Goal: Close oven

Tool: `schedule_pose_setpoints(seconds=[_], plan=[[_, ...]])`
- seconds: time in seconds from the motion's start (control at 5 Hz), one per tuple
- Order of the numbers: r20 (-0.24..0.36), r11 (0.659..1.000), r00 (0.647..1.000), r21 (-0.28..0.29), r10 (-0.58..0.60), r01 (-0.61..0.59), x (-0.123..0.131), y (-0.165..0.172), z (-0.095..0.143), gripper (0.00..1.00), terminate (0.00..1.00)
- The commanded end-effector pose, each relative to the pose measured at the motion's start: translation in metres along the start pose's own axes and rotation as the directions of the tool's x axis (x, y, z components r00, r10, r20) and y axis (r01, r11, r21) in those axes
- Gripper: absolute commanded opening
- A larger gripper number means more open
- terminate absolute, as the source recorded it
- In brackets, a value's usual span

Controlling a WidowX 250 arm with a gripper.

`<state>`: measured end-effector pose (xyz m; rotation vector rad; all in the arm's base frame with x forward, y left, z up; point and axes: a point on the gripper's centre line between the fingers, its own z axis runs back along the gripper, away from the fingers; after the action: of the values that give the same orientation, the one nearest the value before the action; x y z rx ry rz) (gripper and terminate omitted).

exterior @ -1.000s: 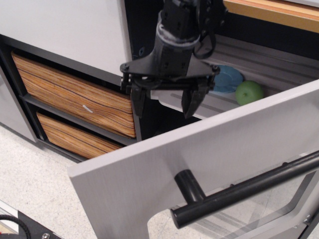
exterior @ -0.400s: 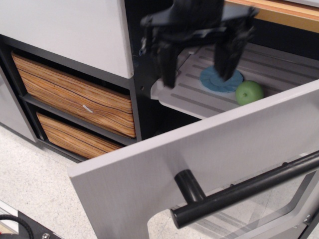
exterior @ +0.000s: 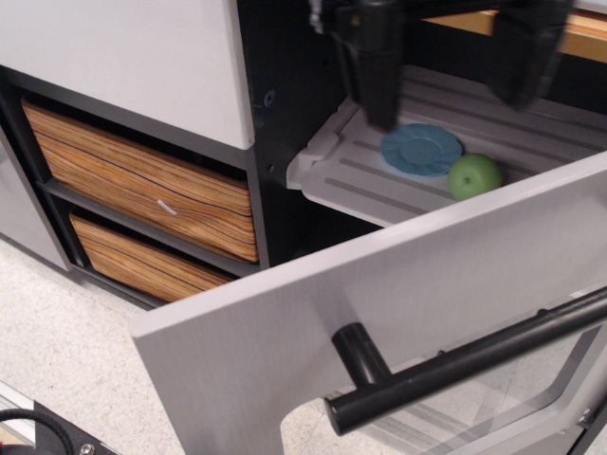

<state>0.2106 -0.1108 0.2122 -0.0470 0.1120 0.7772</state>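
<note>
The oven's silver-grey door (exterior: 379,322) hangs open toward me, with its thick black bar handle (exterior: 455,365) at the lower right and the clear window below it. Inside, the grey ribbed rack (exterior: 379,175) holds a blue plate (exterior: 422,150) and a green apple (exterior: 474,176). My gripper (exterior: 450,90) is at the top edge of the view, above the rack and well above the door. Its two dark fingers (exterior: 375,62) are spread wide apart and blurred. It holds nothing.
Two wood-grain drawers (exterior: 142,185) sit in a dark frame to the left of the oven. A white panel (exterior: 123,57) is above them. Speckled floor (exterior: 66,351) lies at the lower left. A wooden edge (exterior: 579,38) runs at the top right.
My gripper has risen up and to the right, from just above the door's top edge to the top of the view. The door, plate and apple have not moved.
</note>
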Motion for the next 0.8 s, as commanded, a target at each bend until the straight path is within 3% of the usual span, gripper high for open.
schedule_pose_setpoints(seconds=[0.0, 0.4, 0.6], plan=[[-0.092, 1.000, 0.995, -0.003, 0.022, -0.023, -0.032, -0.009, -0.008, 1.00, 0.00], [-0.135, 0.995, 0.987, -0.043, 0.082, -0.088, -0.036, -0.013, -0.039, 1.00, 0.00], [-0.101, 0.992, 0.989, -0.066, 0.105, -0.111, -0.025, -0.011, -0.039, 1.00, 0.00]])
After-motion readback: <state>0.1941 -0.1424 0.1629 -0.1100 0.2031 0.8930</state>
